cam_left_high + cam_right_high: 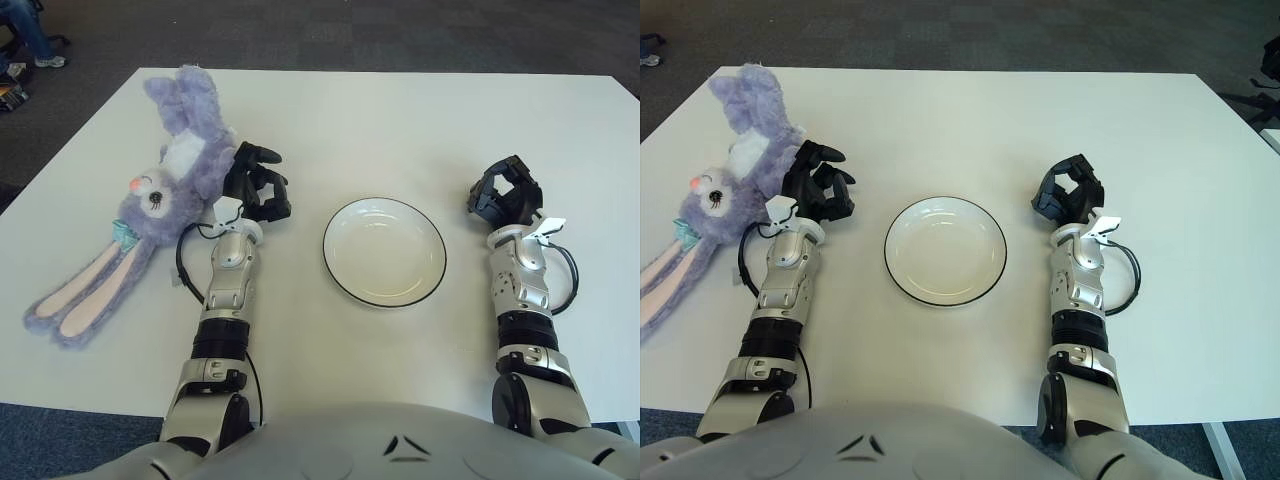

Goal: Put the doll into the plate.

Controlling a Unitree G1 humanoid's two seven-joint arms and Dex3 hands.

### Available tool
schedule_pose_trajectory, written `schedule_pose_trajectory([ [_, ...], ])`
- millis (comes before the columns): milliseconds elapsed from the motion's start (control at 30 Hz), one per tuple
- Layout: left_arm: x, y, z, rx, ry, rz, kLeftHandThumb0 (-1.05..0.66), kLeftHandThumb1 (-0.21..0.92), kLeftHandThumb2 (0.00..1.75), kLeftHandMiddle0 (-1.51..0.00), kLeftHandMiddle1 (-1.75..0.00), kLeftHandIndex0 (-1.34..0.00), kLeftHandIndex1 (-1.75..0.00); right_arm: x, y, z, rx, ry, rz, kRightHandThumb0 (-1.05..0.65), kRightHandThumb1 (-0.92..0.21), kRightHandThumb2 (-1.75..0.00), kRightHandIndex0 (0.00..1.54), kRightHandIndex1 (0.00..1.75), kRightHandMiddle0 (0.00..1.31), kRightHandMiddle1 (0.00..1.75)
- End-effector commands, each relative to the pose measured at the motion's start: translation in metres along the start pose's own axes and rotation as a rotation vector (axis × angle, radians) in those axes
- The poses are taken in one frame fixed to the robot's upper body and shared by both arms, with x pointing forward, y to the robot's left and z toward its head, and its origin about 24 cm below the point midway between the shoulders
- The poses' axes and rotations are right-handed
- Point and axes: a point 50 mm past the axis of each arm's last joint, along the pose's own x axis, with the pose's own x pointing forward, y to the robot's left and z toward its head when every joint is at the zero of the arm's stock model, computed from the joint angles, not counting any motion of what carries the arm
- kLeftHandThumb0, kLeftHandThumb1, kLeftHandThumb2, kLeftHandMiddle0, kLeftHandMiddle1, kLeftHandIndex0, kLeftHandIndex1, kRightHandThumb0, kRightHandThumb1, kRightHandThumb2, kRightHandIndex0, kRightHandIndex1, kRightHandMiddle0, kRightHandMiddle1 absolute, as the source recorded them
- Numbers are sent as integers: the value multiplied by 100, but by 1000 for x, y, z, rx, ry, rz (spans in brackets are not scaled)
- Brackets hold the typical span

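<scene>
White surface (330, 110) fills my view, with dark carpet beyond its far edge. Nearest me, both forearms reach forward from the robot's body. Between them sits the plate (384, 251), white with a thin dark rim, with nothing in it. My right robot hand (507, 192) shows to the right of the plate, well apart from it, fingers curled loosely and holding nothing. My left robot hand (256, 186) is left of the plate, its fingers mostly curled and holding nothing, just beside the doll's body; I cannot tell whether a fingertip touches the fur. The doll (165, 180), a purple plush rabbit, lies flat on the left part of the surface, long pink-lined ears trailing toward me and legs pointing to the far edge, well apart from the plate.
</scene>
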Motion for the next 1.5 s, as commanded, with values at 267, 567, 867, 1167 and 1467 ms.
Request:
schedule_pose_trajectory([
  [267, -14, 6, -16, 8, 65, 8, 0, 34, 130, -48, -175, -47, -175, -11, -7, -21, -9, 109, -21, -47, -37, -125, 117, 175, 57, 175],
  [567, -14, 6, -16, 16, 65, 12, 0, 35, 129, -48, -175, -46, -175, -11, -7, -21, -4, 111, -27, -47, -37, -125, 118, 175, 57, 175],
  [867, -14, 6, -16, 15, 62, 10, 0, 35, 129, -48, -175, -47, -175, -11, -6, -22, -5, 112, -24, -47, -37, -125, 119, 175, 58, 175],
  [1167, -13, 6, -15, 12, 56, 7, 0, 34, 130, -48, -175, -47, -175, -10, -5, -22, -2, 117, -23, -47, -37, -125, 119, 175, 57, 175],
  [1467, -12, 8, -8, 26, 2, 7, 0, 35, 129, -48, -175, -47, -175, -10, -5, -22, 1, 120, -26, -47, -37, -124, 120, 175, 57, 175],
])
